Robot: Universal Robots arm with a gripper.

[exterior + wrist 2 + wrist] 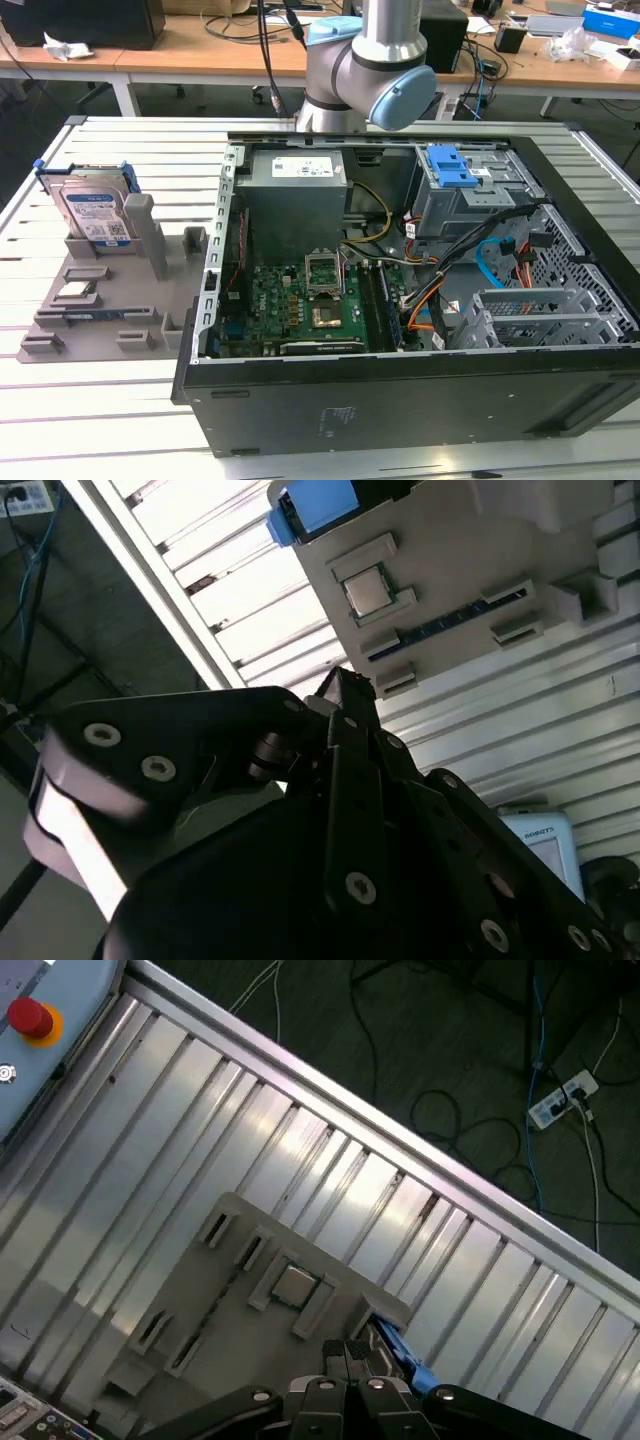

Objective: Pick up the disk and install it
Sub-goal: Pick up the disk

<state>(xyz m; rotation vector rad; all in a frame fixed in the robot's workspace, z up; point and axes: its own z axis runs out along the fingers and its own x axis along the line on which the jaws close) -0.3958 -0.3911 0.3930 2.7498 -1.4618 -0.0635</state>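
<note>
Okay, slatted table (100,420) carries an open computer case (400,410), with a grey holder (112,277) just beside it on the exterior view's left. Disk (97,215) stands upright in a slot at the holder's back end, untouched. Gripper (352,1350) hangs over the holder near the disk's blue edge. Its fingers (345,695) look pressed together, holding nothing and touching nothing.

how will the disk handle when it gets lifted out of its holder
Likely rigid: the disk looks like a flat metal slab. Probably heavy for its size. Standing on edge in the grey holder, it could tip if nudged sideways.
</note>
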